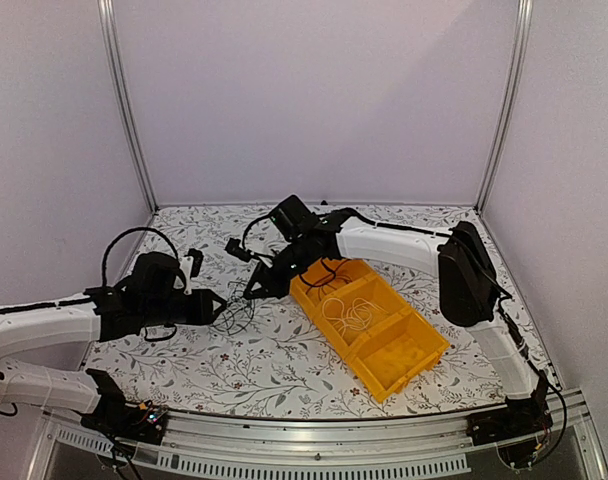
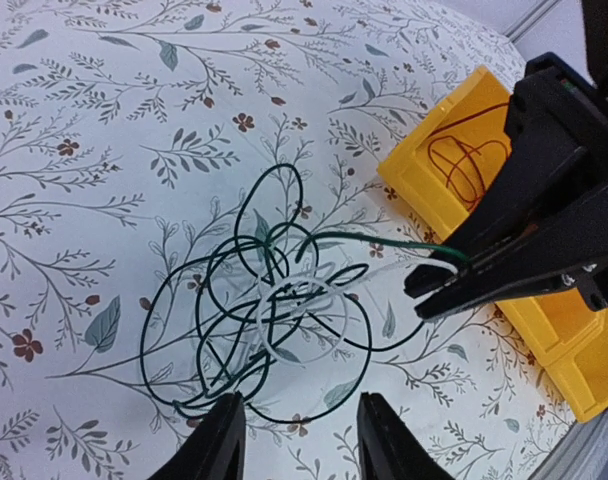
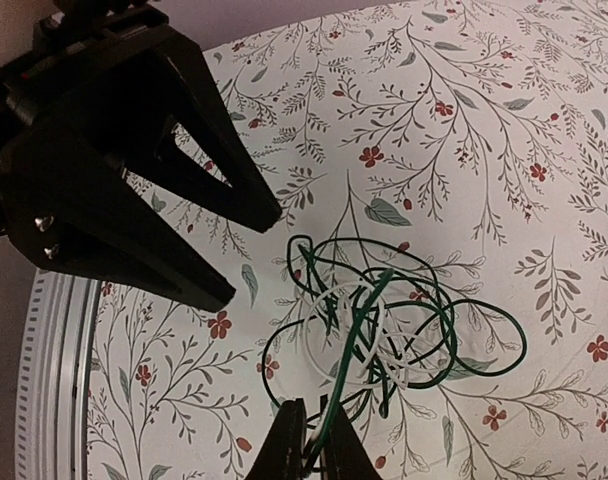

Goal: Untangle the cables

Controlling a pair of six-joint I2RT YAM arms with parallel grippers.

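A tangle of dark green and white cables (image 2: pixel 274 300) lies on the flowered table, left of the yellow bin (image 1: pixel 424 352). My left gripper (image 2: pixel 299 440) hangs open just over the tangle's near edge, its jaws apart with nothing between them. My right gripper (image 3: pixel 312 440) is shut on a green strand and a white strand that lead out of the tangle (image 3: pixel 384 320). Seen from the left wrist, the right gripper (image 2: pixel 434 290) pinches those strands at the tangle's right side. In the bin lie a white coil (image 1: pixel 349 312) and a reddish-brown cable (image 2: pixel 464 165).
The yellow bin (image 2: pixel 439 205) has several compartments and lies aslant at mid-table, right next to the right gripper. The left gripper (image 3: pixel 249 250) stands close over the tangle, opposite the right one. White walls and metal posts (image 1: pixel 124 100) close off the table.
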